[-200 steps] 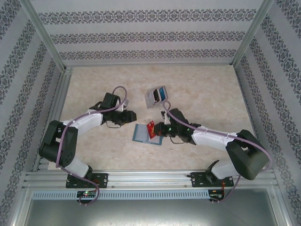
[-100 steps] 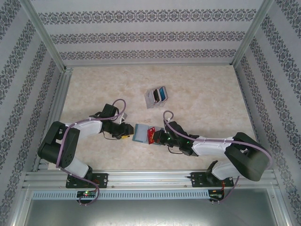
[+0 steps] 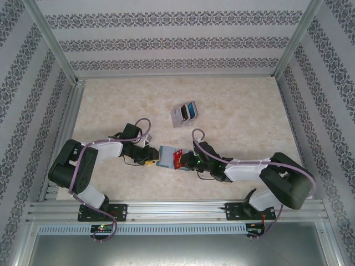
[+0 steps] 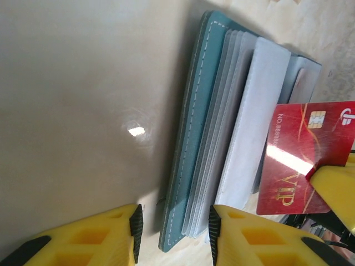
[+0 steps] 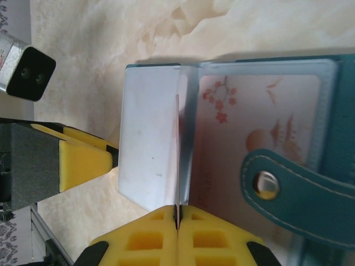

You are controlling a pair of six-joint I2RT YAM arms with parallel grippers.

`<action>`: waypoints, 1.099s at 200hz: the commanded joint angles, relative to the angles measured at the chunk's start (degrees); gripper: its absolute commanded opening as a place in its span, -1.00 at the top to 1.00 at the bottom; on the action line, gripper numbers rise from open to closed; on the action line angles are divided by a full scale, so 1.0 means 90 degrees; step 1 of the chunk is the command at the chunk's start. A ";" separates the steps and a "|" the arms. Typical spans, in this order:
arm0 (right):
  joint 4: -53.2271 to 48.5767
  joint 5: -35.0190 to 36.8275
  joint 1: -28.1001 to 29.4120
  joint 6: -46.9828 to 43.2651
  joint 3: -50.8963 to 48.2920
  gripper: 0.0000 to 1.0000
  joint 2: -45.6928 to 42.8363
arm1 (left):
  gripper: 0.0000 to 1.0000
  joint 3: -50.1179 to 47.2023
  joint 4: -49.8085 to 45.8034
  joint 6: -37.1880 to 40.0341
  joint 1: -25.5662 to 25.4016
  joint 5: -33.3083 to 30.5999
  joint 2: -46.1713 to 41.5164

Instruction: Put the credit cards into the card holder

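Pinching red card edgewise at wallet

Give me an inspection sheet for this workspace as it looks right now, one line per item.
Surface: marbled table, no spills seen.
Job's things: teal card holder lying open; red card at its inner pages; other cards in the clear stand.
Clutter: the clear stand, nothing else seen.
Grippers: left gripper open astride the holder's edge; right gripper shut on the red card.
Cables: purple cables looped along both arms.
Surroundings: patterned walls, metal frame.
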 commanded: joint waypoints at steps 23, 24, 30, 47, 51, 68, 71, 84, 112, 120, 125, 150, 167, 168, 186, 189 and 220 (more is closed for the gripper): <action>0.0594 -0.0444 -0.0067 0.0104 0.0265 0.90 0.0587 | 0.23 -0.0159 0.0310 -0.0101 -0.0188 0.0049 0.0244; 0.0604 -0.0442 -0.0072 0.0107 0.0267 0.90 0.0597 | 0.23 -0.0159 0.0315 -0.0101 -0.0188 0.0054 0.0245; 0.0640 -0.0458 -0.0076 0.0127 0.0260 0.90 0.0641 | 0.24 -0.0152 0.0327 -0.0111 -0.0201 0.0058 0.0253; 0.0684 -0.0278 -0.0103 0.0223 0.0153 0.90 0.0634 | 0.27 -0.0153 0.0347 -0.0119 -0.0219 0.0034 0.0291; 0.0701 -0.0221 -0.0114 0.0243 0.0117 0.90 0.0622 | 0.28 -0.0151 0.0350 -0.0121 -0.0227 0.0031 0.0290; 0.0862 -0.0096 -0.0215 0.0292 -0.0024 0.90 0.0607 | 0.30 -0.0131 0.0374 -0.0130 -0.0249 0.0026 0.0323; 0.0912 -0.0072 -0.0229 0.0302 -0.0048 0.90 0.0607 | 0.31 -0.0130 0.0380 -0.0130 -0.0250 0.0036 0.0332; 0.0947 0.0039 -0.0261 0.0296 -0.0076 0.90 0.0580 | 0.33 -0.0137 0.0404 -0.0140 -0.0262 0.0020 0.0353; 0.0985 -0.0088 -0.0264 0.0251 0.0107 0.89 0.0826 | 0.33 -0.0128 0.0485 -0.0198 -0.0281 0.0022 0.0392; 0.1082 -0.0105 -0.0229 0.0287 0.0152 0.89 0.0941 | 0.33 -0.0115 0.0493 -0.0208 -0.0286 0.0038 0.0392; 0.1146 -0.0091 -0.0206 0.0311 0.0163 0.89 0.1006 | 0.33 -0.0107 0.0497 -0.0209 -0.0302 0.0039 0.0402; 0.1559 -0.0008 -0.0169 0.0458 0.0151 0.90 0.1312 | 0.34 -0.0111 0.0524 -0.0228 -0.0339 0.0020 0.0421; 0.1669 0.0235 -0.0125 0.0491 0.0108 0.90 0.1378 | 0.35 -0.0121 0.0555 -0.0253 -0.0355 0.0010 0.0413; 0.1669 0.0249 -0.0125 0.0491 0.0106 0.90 0.1378 | 0.35 -0.0125 0.0555 -0.0255 -0.0359 0.0010 0.0412; 0.1668 0.0344 -0.0100 0.0499 0.0126 0.91 0.1467 | 0.36 -0.0149 0.0592 -0.0277 -0.0374 -0.0021 0.0412; 0.1678 0.0329 -0.0100 0.0507 0.0137 0.91 0.1488 | 0.36 -0.0141 0.0606 -0.0285 -0.0374 -0.0028 0.0412; 0.1662 0.0275 0.0061 0.0563 0.0268 0.91 0.1639 | 0.41 -0.0132 0.0653 -0.0334 -0.0413 -0.0009 0.0431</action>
